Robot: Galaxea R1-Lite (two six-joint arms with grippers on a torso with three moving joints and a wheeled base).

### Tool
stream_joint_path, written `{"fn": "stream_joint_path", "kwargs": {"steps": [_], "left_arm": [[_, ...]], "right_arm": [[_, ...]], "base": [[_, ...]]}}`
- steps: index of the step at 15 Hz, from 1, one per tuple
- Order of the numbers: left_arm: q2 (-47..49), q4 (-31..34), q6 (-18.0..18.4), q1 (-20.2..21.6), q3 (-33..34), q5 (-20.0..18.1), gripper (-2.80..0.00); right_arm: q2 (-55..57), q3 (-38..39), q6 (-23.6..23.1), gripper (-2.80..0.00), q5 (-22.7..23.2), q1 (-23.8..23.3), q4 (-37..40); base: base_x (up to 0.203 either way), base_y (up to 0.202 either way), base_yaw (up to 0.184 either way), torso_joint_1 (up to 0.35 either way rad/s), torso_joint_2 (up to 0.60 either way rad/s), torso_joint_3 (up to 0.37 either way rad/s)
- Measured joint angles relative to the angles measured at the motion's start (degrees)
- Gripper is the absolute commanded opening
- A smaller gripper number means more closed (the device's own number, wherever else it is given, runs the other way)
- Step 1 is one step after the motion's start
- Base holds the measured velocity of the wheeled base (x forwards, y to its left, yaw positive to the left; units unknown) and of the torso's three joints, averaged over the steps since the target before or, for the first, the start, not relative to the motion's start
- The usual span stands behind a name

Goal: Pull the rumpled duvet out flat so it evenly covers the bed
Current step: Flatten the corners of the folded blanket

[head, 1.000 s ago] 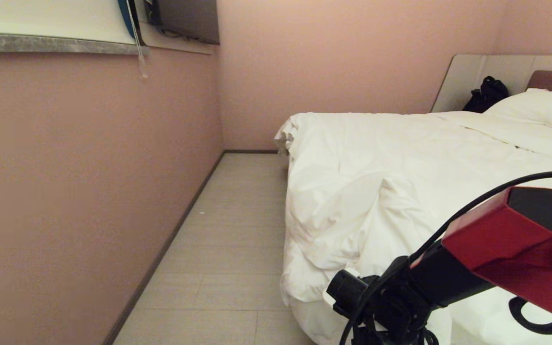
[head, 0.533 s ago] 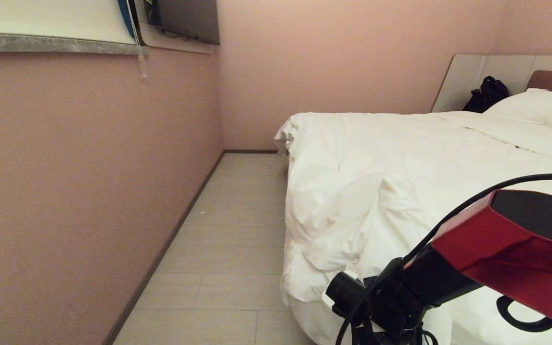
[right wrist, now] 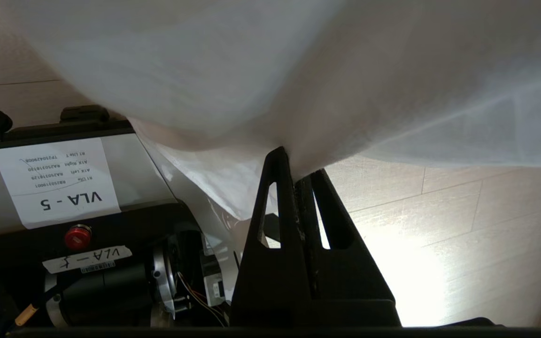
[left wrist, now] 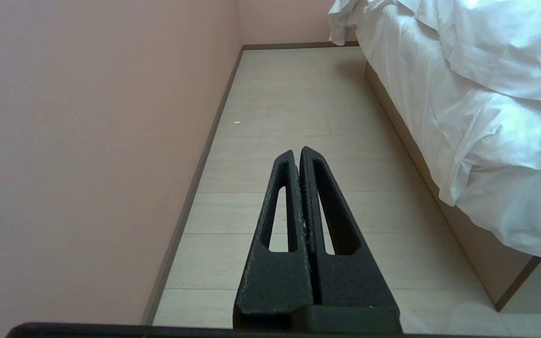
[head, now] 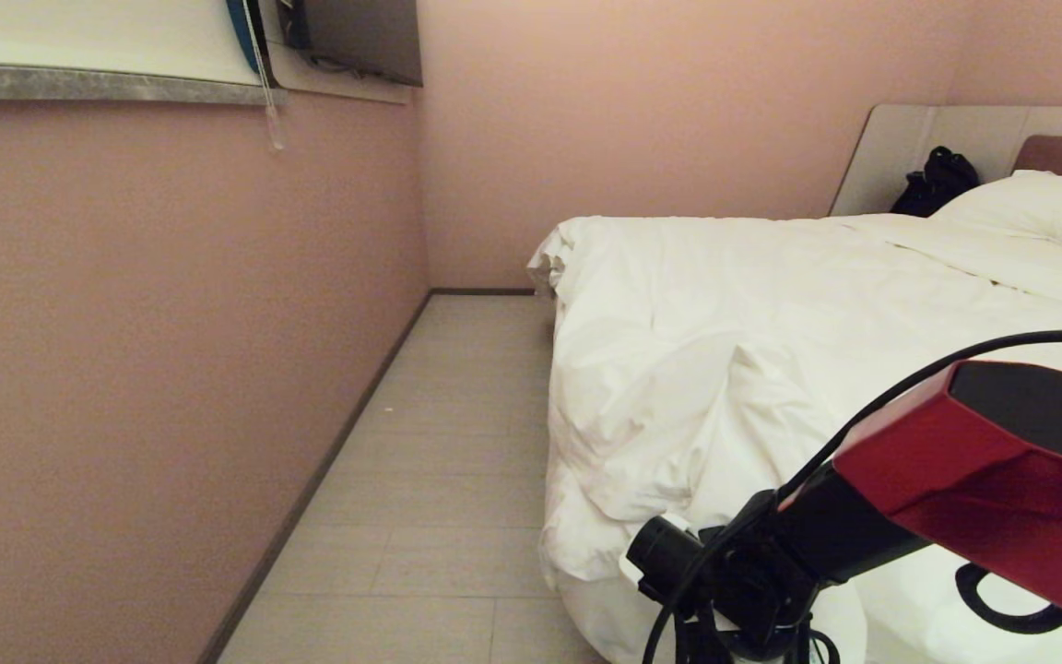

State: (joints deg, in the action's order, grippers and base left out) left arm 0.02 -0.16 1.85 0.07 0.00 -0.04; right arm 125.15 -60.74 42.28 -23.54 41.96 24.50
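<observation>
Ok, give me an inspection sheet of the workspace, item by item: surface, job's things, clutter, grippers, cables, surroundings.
Surface: bed, beige base showing below hanging white bedding.
Job's things: duvet, rumpled and bunched at the near corner.
Clutter: black bag against the headboard; pillow beside it.
Grippers: right gripper shut on a duvet edge, beside the robot's base; left gripper shut, empty, over the floor.
Cables: black cable along the right arm.
Surroundings: pink wall, grey ledge.
</observation>
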Motion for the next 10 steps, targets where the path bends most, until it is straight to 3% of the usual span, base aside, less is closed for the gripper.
{"fn": "stream_joint_path", "kwargs": {"steps": [2,5,6,10], "left_arm": [[0.00,0.02,-0.04,0.00,0.00,-0.01,-2.80],[0.00,0.00,-0.01,0.00,0.00,-0.01,-2.80],[0.00,-0.01,-0.01,0.00,0.00,-0.01,-2.80],[0.00,0.02,-0.02,0.00,0.00,0.01,-2.80]], "right_arm": [[-0.81,0.67,-0.09,-2.80,0.08,0.22,0.18],[-3.15,0.67,-0.05,-2.80,0.17,4.25,1.06],[-3.83,-0.42,0.07,0.00,0.22,5.77,1.68],[-4.54,-5.42,1.84,0.00,0.11,7.89,6.85]], "base": [[0.000,0.000,0.000,0.000,0.00,0.000],[0.000,0.000,0.000,0.000,0.00,0.000],[0.000,0.000,0.000,0.000,0.00,0.000],[0.000,0.000,0.000,0.000,0.00,0.000]]}}
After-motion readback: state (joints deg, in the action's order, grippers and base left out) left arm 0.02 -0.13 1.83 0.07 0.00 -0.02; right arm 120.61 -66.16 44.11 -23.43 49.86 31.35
